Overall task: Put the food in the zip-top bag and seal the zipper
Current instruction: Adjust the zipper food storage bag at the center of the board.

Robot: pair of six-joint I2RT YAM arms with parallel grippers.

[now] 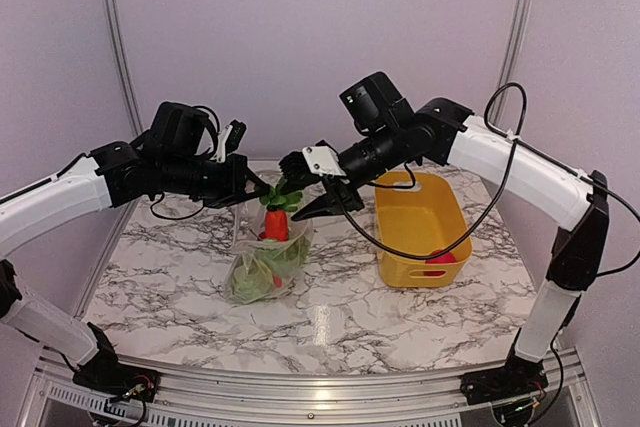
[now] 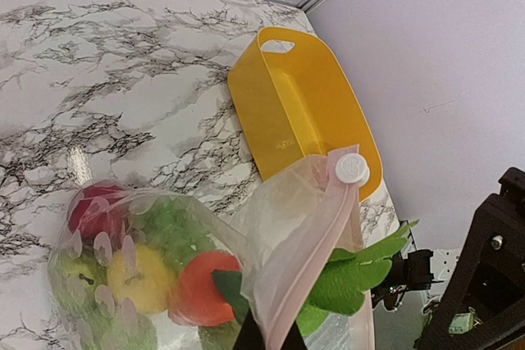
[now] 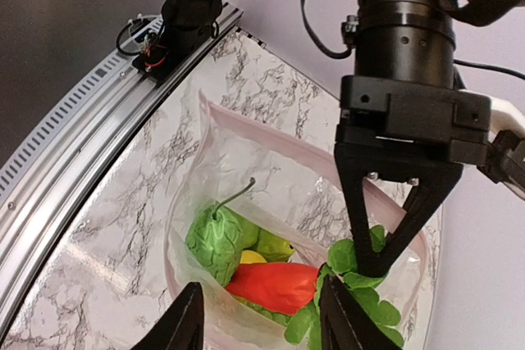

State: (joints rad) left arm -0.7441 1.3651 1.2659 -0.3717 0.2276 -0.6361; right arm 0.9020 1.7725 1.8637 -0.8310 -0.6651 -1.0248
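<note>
"On the left side of the marbled white bench (image 1: 150, 247), what are the left fingers (image 3: 369, 260) doing?"

"They're pinched tight on the rim of the large clear crinkly zip-top bag (image 2: 283, 211). They hold its mouth up while its belly rests on the bench near the middle."

"What's inside?"

"A small red toy apple (image 2: 94, 211), a yellow toy lemon (image 2: 139, 276) and a bunch of green toy grapes (image 3: 217, 239), all sitting well down. A red toy vegetable with a green leafy top (image 2: 201, 288) lies higher. Its long axis runs from the belly toward the mouth, and its leaves poke out past the thin pale pink zipper strip (image 3: 262, 130), close beside the left pinch."

"So sealing has to wait?"

"I'd judge so, because the leaves sit in the mouth. The strip runs away from the pinch to a round white slider (image 2: 353, 168) at its far end."

"Which arm is nearer?"

"The right one. The right fingers (image 3: 261, 288) are partly open and hold nothing. They hover just over the open mouth, with the leafy vegetable directly below and between them. A push would go along its long axis, down into the bag."

"And further right?"

"A yellow plastic basket (image 1: 388, 237) stands apart from the bag, with one small red toy piece (image 1: 440, 258) in its near corner. That piece probably still needs bagging, and the right arm is nearer to it too."
</note>
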